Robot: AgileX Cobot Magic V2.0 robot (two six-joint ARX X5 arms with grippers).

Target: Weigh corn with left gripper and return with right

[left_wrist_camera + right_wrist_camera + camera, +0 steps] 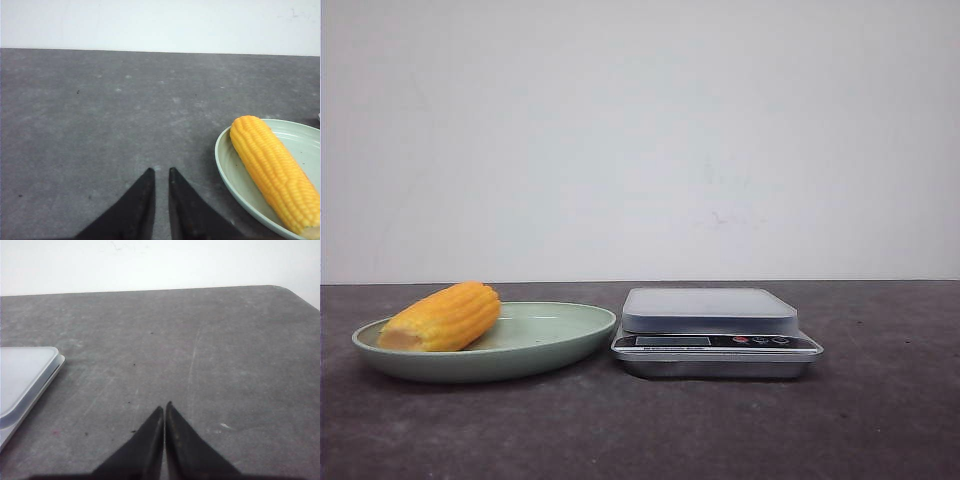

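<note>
Corn [444, 316] lay on its side in the pale green plate [545, 345], on the half farther from the digital kitchen scale [712, 331], which sat just beside the plate with its platform bare. Neither arm showed in the front view. Left gripper [161, 172] hung over bare tabletop [100, 125] beside the plate, on the side away from the scale, tips nearly together with a narrow slit between them, holding nothing. Right gripper [164, 407] sat over the table on the scale's far side from the plate, tips pressed together, empty. Task looked unstarted. Risks, as judgement: the left jaws needed to spread wide before descent; coming down as they stood, they would likely jab the cob and roll it. The cob was round and ribbed on a shallow dished plate, so an off-centre pinch from pointed fingers could squirt it out or spin it toward the rim. The plate looked light; a tip catching the rim could tip it or shove it into the scale. A drop onto the platform might let the corn roll off the smooth top, and a hard placement could skew the reading. The scale front showed a display strip and a few small buttons; no digits, brand or label were legible in any view. No readable writing elsewhere.
</note>
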